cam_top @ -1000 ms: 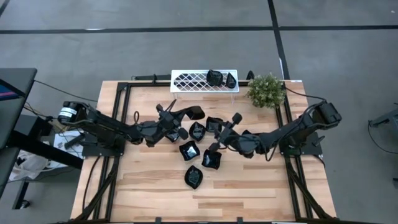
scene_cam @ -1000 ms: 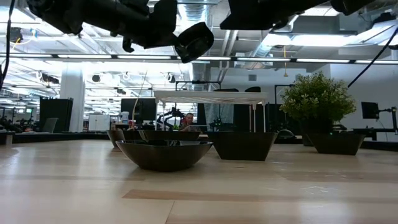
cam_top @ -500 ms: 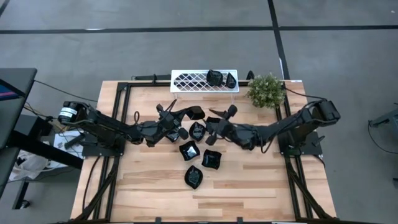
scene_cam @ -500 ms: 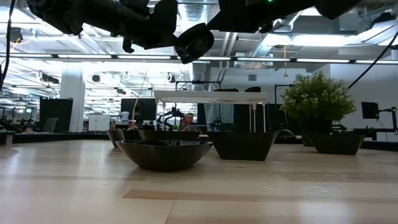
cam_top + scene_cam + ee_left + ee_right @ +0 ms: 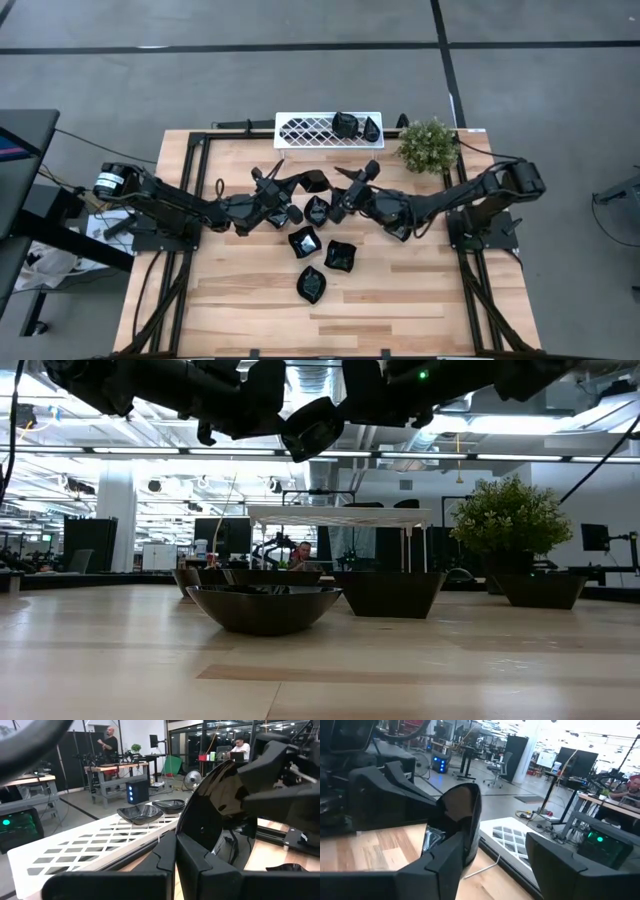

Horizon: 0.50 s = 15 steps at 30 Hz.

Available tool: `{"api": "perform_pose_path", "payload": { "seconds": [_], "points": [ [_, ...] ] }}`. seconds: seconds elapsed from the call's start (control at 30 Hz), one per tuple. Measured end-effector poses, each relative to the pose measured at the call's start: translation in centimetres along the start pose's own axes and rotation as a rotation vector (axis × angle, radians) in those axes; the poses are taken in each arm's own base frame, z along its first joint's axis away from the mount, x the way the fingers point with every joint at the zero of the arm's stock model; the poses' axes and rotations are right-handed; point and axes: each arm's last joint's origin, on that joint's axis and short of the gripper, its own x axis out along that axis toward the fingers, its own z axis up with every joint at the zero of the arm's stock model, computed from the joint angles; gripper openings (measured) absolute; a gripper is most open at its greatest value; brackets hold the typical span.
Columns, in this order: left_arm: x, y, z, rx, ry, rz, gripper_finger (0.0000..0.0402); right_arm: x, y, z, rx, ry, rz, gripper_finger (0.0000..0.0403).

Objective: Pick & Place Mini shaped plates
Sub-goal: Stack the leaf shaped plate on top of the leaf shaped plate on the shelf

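Note:
My left gripper is shut on a mini shaped plate, glossy black, held on edge above the table's far middle. My right gripper stands open just right of it. In the right wrist view one of its fingers stands right beside the plate. Several more black plates rest on the table. Two others sit on the white lattice rack. My left gripper pinches the plate's rim at its lower edge between its two fingers. The fingers point level, coming from the table's left. The plate stands on edge beyond the fingertips, lifted clear of the table. Whether my right gripper touches the plate I cannot tell.
A green potted plant stands at the far right corner, next to the rack. Black frame rails run along the table's left and right sides. Bare wood lies toward the near edge.
My right gripper has gone from above the plates at mid-table toward the far edge and the left, up to the plate that my left gripper holds. That plate has stayed where it was.

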Motion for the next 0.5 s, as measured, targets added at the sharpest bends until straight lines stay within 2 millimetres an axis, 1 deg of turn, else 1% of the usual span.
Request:
{"api": "perform_pose_path", "payload": {
  "seconds": [0.2, 0.5],
  "points": [
    [0.03, 0.03, 0.03, -0.028, -0.002, 0.001, 0.0008, 0.51, 0.11, -0.66, -0.012, 0.012, 0.009, 0.0173],
    [0.12, 0.10, 0.04, -0.031, -0.004, -0.001, 0.0008, 0.88, 0.32, -0.54, -0.011, 0.002, 0.011, 0.0114]
  ]
}}
